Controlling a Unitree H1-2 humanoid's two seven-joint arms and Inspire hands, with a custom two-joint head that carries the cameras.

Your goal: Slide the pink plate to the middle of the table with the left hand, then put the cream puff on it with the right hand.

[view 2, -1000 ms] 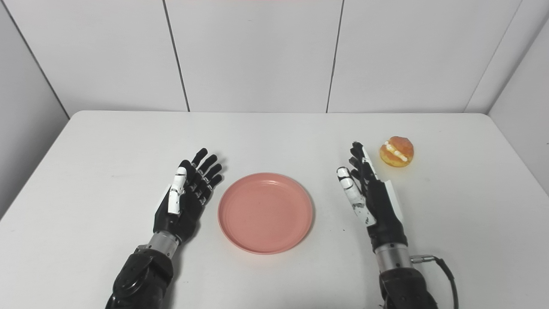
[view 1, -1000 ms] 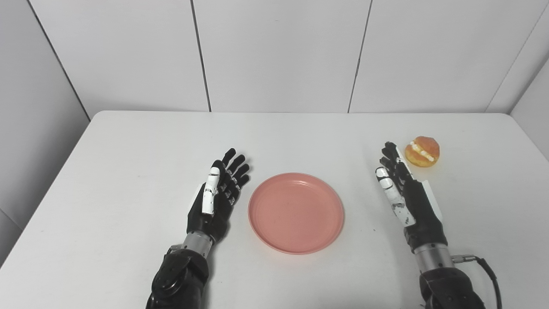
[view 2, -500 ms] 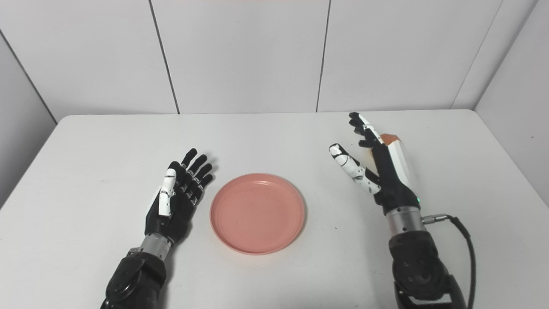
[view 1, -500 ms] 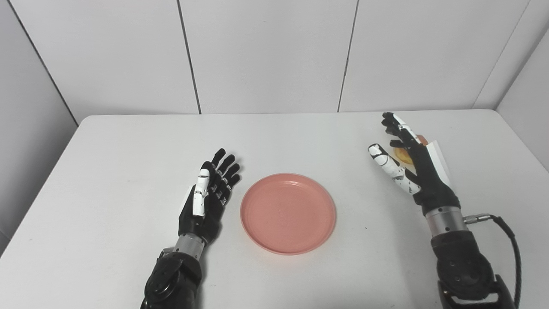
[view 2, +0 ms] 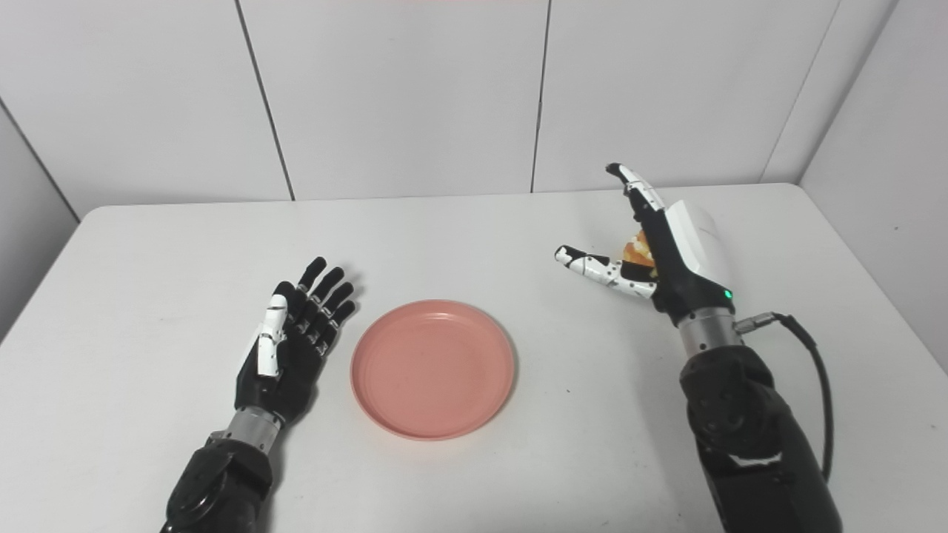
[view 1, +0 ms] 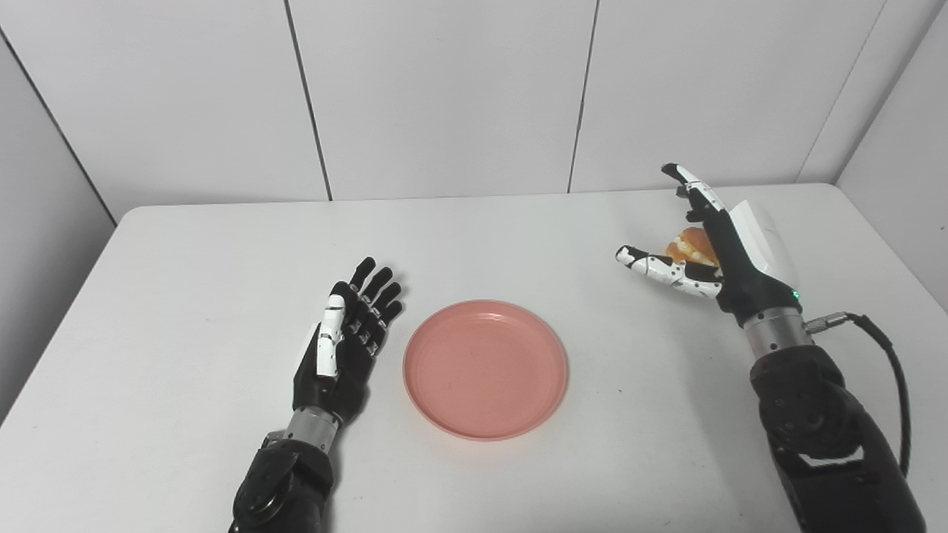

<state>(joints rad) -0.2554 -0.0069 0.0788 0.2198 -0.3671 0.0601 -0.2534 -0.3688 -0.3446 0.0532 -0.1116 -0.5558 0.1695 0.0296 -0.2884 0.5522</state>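
Both hands' fingers spread, holding nothing: right hand [view 1: 722, 248] before cream puff [view 1: 692, 244] (partly hidden), left hand [view 1: 344, 344] beside pink plate [view 1: 485, 368].

— Item one, the table [view 1: 185, 296]?
— White, smooth, matt top; it looks laminate-like, with only a faint sheen.

— The pink plate [view 1: 485, 368]?
— Smooth plastic by its look, satin finish, faint concentric rings in the base.

— The cream puff [view 1: 692, 244]?
— Golden-brown crust, slightly glossy, with a matt white cream seam.

— My left hand [view 1: 342, 342]?
— Black matt plastic segments, one white glossy cover on the thumb, a bare brushed-metal wrist ring.

— My right hand [view 2: 670, 255]?
— The same black plastic, a white smooth shell on its back, white speckled thumb covers, a metal wrist collar, and a black rubbery cable [view 2: 811, 370].

— The wall panels [view 1: 444, 89]?
— White, smooth, matt, with dark seams.
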